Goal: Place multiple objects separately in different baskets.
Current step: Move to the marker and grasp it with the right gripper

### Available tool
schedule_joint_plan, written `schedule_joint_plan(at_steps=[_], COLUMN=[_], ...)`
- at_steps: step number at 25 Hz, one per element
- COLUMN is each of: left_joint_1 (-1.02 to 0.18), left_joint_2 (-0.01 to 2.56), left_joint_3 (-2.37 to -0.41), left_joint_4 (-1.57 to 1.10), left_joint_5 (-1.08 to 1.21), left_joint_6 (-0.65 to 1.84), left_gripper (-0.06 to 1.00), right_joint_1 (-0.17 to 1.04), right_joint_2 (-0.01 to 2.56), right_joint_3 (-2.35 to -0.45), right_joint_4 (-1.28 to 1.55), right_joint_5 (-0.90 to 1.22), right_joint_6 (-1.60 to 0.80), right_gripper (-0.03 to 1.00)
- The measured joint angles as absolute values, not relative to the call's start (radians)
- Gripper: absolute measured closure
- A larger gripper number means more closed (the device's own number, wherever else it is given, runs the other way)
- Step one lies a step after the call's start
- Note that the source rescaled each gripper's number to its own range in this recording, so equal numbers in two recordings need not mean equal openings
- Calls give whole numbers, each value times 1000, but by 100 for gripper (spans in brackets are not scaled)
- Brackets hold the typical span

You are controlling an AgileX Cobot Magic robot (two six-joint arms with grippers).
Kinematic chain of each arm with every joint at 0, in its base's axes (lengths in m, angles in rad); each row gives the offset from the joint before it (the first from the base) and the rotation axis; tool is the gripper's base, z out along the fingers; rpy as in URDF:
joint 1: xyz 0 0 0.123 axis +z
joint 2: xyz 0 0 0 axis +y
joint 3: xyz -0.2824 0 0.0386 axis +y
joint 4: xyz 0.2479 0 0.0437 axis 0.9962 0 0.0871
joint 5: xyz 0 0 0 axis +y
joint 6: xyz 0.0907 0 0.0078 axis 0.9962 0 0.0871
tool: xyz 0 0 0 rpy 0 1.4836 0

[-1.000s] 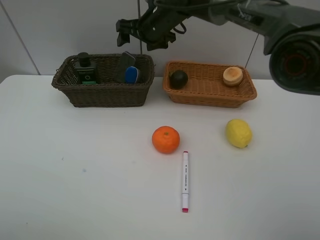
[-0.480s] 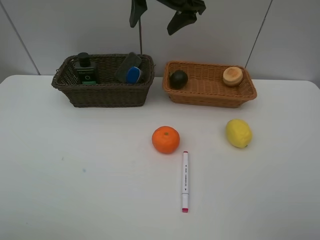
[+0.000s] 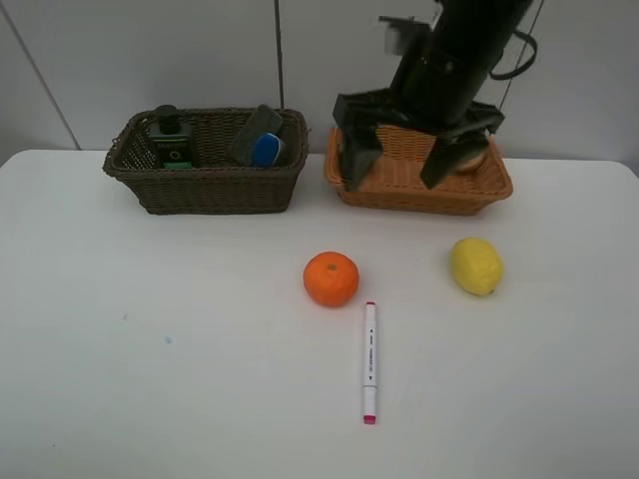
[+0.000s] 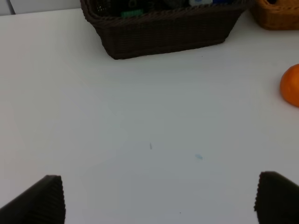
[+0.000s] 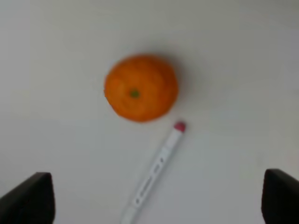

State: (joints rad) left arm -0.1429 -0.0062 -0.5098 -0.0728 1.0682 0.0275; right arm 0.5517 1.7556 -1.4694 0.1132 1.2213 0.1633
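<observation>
My right gripper hangs open and empty in front of the light tan basket, above the table. The right wrist view looks down on the orange and the white pink-tipped marker between its open fingertips. On the table lie the orange, the marker and the lemon. The dark brown basket holds the dark green bottle, the black eraser and the blue-capped bottle. The arm hides the mangosteen and most of the peach. My left gripper is open and empty over bare table.
The left wrist view shows the dark basket, the orange at one edge and a corner of the tan basket. The white table ends at a wall behind the baskets.
My right arm has swung from high above the dark basket down and right, and now stands in front of the tan basket with its gripper open. The black eraser and the blue-capped bottle have shifted slightly right in the dark basket; the other objects have not moved.
</observation>
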Motion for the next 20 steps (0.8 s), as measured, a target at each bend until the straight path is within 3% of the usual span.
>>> schedule_joint_plan(at_steps=[4, 9, 14, 20], left_joint_1=[-143, -143, -143, -143], left_joint_2=[-6, -6, -6, -6], left_joint_3=[-510, -510, -510, -510], left_joint_4=[-73, -73, -73, -73], left_joint_5=[1068, 1068, 1068, 1068], left_joint_6=[27, 27, 27, 27], left_gripper=[-6, -6, -6, -6], right_joint_1=[554, 586, 683, 693], right_joint_2=[1669, 1657, 1660, 1736], right_joint_3=[-1202, -972, -885, -882], right_joint_4=[121, 201, 249, 242], right_joint_5=[1207, 1023, 847, 766], right_joint_6=[200, 207, 207, 210], right_gripper=[-1, -1, -1, -1])
